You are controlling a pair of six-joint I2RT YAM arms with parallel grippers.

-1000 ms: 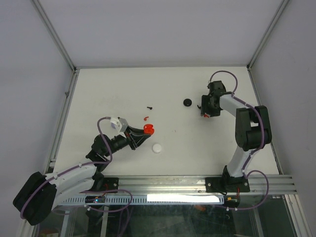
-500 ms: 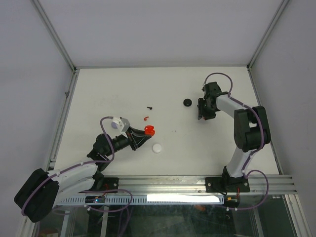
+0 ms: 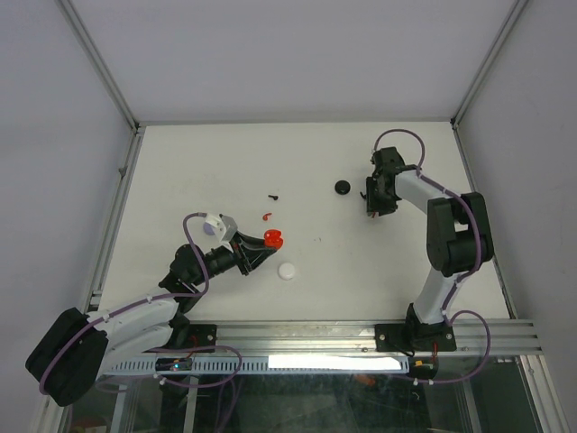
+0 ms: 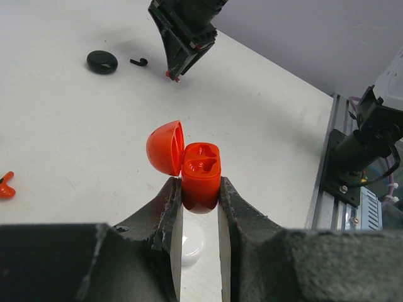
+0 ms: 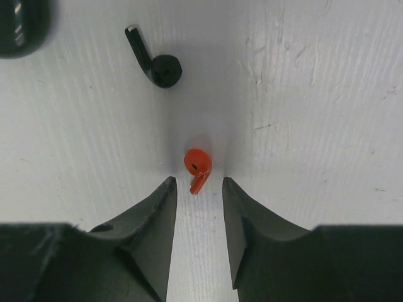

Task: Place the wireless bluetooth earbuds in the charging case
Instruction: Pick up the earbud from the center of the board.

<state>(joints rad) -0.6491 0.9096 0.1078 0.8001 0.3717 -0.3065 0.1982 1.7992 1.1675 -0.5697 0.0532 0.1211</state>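
The white worktop is being shown from above, with the left arm being stretched from the lower left of the frame towards the centre and the right arm being folded back at the right. The left hand is being kept closed on the red charging case, whose body is being pinched between both fingers while its lid is being left swung open to the left, so that two hollow seats are being exposed. The right hand is being held low over the worktop at the upper right with its fingers partly open and nothing being gripped. A white case is being left just below and right of the red one, and a black case is lying left of the right hand. A red earbud is lying just ahead of the right fingertips, its stem reaching into the gap between them. A black earbud is lying beyond it, beside the black case. A second red earbud and another black earbud are lying above the left hand.
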